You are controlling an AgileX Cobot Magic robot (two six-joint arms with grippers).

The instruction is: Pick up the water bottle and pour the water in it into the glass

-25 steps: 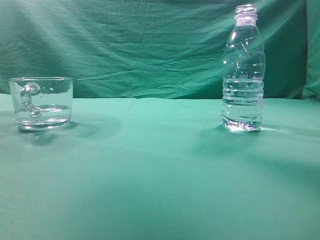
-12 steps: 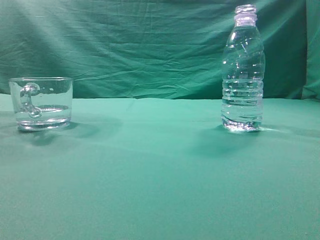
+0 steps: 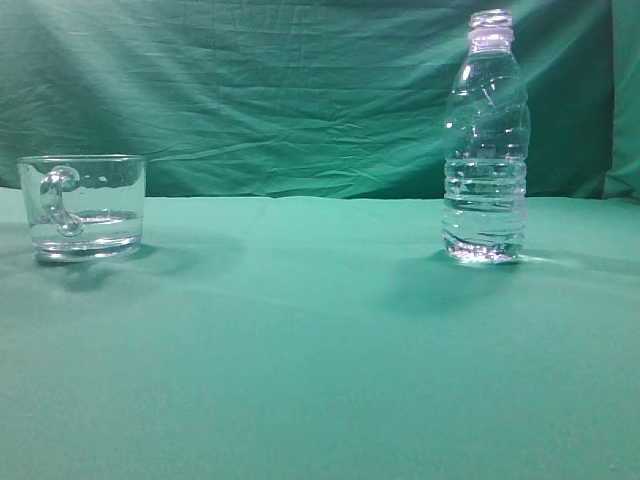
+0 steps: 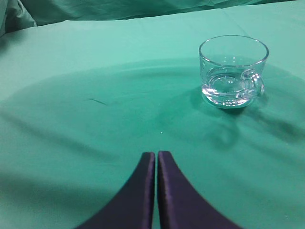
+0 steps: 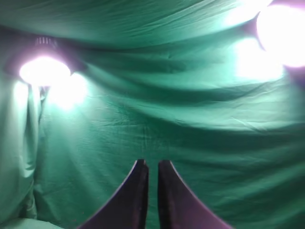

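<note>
Reaching with both grippers clenched empty, we should open the right gripper (image 5: pixel 152 164) before grasping the water bottle (image 3: pixel 485 150) mid-body.

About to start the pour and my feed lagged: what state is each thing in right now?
Tall clear ribbed plastic water bottle: upright on the cloth, uncapped, roughly half full.
Short clear glass mug with handle: upright, a little water at the bottom.
Left pincer: shut, empty, short of the mug.
Right pincer: shut, empty, facing the backdrop.
</note>
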